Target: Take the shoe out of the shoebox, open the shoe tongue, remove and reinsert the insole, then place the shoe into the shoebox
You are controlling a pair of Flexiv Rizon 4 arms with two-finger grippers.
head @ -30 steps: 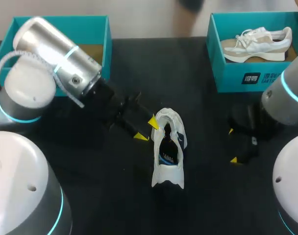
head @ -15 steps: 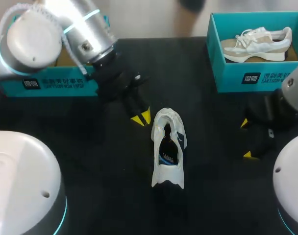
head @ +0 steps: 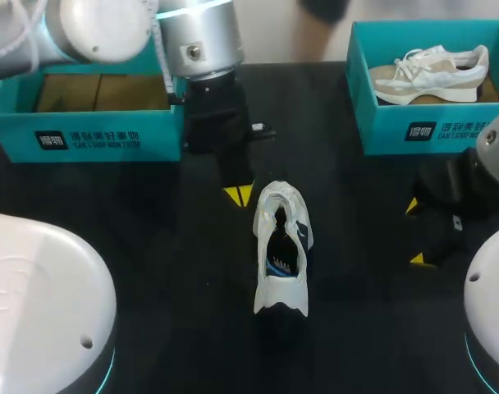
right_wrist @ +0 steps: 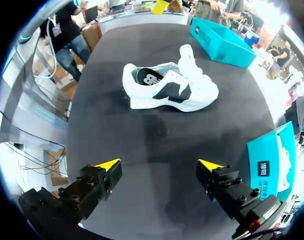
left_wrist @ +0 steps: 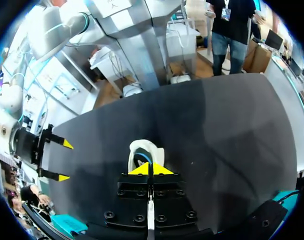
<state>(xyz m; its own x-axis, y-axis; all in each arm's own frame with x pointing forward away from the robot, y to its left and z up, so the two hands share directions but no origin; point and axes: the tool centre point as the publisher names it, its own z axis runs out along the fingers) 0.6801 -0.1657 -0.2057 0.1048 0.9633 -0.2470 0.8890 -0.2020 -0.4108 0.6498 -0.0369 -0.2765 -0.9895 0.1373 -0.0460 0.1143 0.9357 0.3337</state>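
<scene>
The left shoebox (head: 85, 139) and the right shoebox (head: 381, 131) each carry black print on the near wall. The white shoe (head: 281, 246) lies mid-worktop (head: 151, 246), outside both. The left hand (head: 239, 194), tips together, hangs just beside the shoe's far end. The right hand (head: 414, 232), fingers apart, sits well right.

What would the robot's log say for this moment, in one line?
shoe: on table, tongue open | left gripper: shut, empty, beside shoe | right gripper: open, apart

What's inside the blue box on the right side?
A white and tan shoe lies on its side in the box, with its laces showing. The shoe covers most of the bottom, so I cannot tell if anything is under it.
</scene>
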